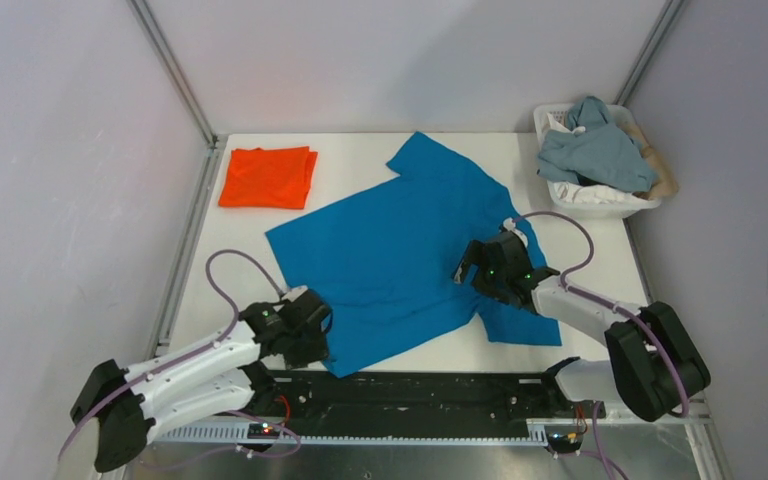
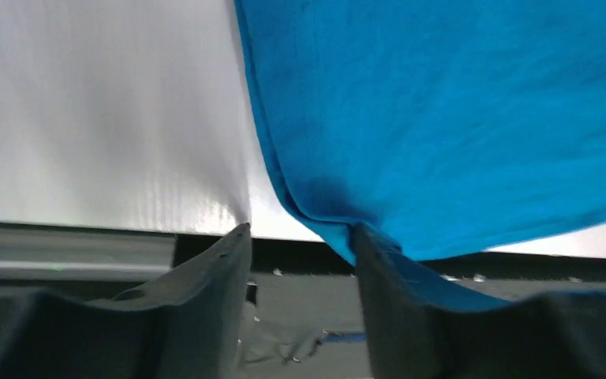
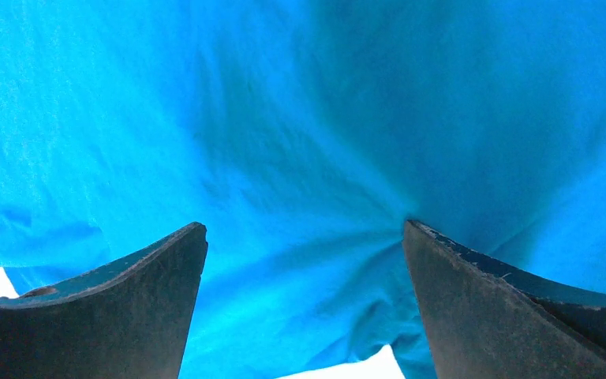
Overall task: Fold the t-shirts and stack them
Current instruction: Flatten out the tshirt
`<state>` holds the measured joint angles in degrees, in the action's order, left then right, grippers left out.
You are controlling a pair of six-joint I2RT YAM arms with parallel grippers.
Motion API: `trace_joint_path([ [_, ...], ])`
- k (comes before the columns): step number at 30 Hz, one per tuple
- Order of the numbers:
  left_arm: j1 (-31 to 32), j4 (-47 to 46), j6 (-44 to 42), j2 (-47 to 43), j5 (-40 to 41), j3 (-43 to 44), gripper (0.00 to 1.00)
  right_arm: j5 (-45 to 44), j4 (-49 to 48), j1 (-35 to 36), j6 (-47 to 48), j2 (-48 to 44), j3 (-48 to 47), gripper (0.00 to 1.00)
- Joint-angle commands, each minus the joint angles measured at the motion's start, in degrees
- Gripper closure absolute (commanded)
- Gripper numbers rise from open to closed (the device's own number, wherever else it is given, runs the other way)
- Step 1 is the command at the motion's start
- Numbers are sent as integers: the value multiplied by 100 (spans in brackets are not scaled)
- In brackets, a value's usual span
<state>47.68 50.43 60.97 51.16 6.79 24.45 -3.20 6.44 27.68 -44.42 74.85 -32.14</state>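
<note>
place: robotics lab cell | cues: white table (image 1: 355,150), bare wall panels (image 1: 410,60), metal frame rails (image 1: 176,72)

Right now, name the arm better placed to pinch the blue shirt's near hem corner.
Probably left: left gripper stands open at that corner of the blue shirt; right gripper, open, sits over cloth farther right.

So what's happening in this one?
Two robot arms are working on the blue t-shirt, which lies spread out and unfolded on the table. The left hand is open at its near left corner, with the hem against one finger. The right hand is open over its near right part. The orange t-shirt is already folded at the far left.
</note>
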Motion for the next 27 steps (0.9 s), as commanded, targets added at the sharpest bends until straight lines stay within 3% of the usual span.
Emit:
trace_joint_path([
  [1,99,472,3,-348,-460,337,21,-116,711,0,3,-412,130,1],
  [2,109,495,-173,-509,-437,560,5,-143,745,0,30,-481,134,1],
  [4,117,485,-432,-665,-142,989,1,-149,794,-4,106,-715,130,1],
  [9,115,424,-734,-234,1326,1953,0,-160,957,-5,309,-1566,66,1],
  [13,-10,-328,-1228,665,1694,2486,0,-433,742,-134,519,-1895,37,1],
  [17,-700,-1334,-1736,1795,1240,2883,0,229,189,-697,931,-1229,-429,1],
  [21,-1386,-2071,-2029,2828,899,3007,0,37,174,-833,1601,157,-1559,1],
  [24,-2014,-2828,-2086,3494,211,2845,0,95,125,-910,1681,1370,-2339,0],
  [27,-2306,-3113,-2237,4135,62,2966,0,347,251,-1089,1560,2108,-2803,1],
])
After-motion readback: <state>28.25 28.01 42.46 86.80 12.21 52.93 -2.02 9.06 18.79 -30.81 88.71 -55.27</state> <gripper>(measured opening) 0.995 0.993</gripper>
